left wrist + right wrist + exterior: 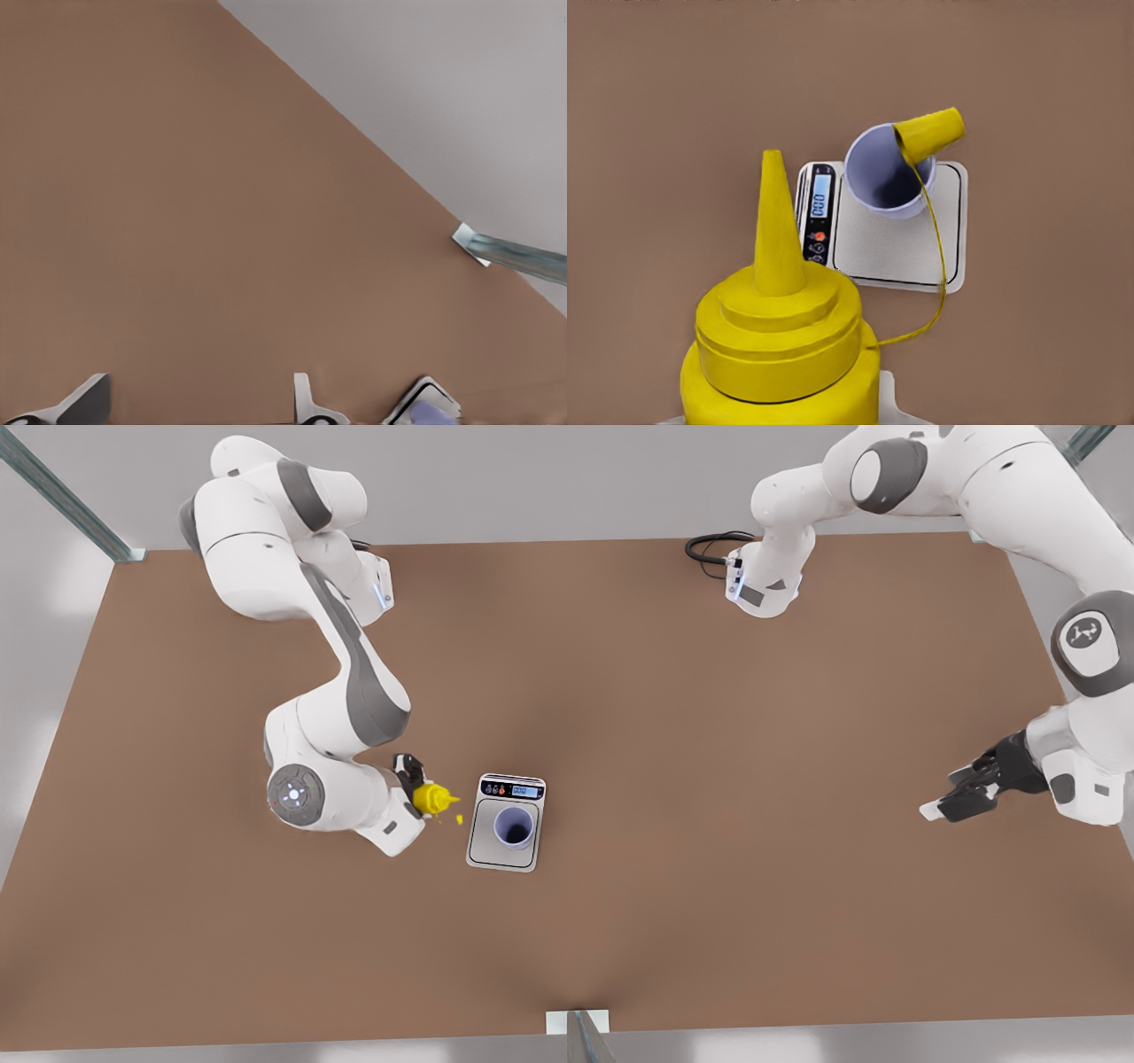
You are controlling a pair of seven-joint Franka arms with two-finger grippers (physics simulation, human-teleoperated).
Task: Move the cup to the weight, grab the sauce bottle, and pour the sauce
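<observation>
Sauce bottle (431, 798) sits in the right gripper (410, 778) at the front view's left, tipped so its conical nozzle aims toward the weight (506, 821); the jaws pinch the bottle's body, though much of the grip is hidden behind the wrist. In the right wrist view the bottle (780, 354) rises close to the lens, its nozzle tip lined up with the scale (881, 226) beyond. Cup (514, 825) stands upright on the scale's grey plate, just beside the dark display strip; the same cup (888, 171) shows its open mouth in the right wrist view, where a small yellow cap (930, 133) hangs at the rim on a thin yellow tether. The bottle's cap shows as a yellow speck between nozzle and scale, over the brown table (709, 886), short of the cup. Left gripper (961, 793) waits well apart at the front view's right, jaws spread with nothing between; its fingertips (84, 400) hang over bare tabletop.
</observation>
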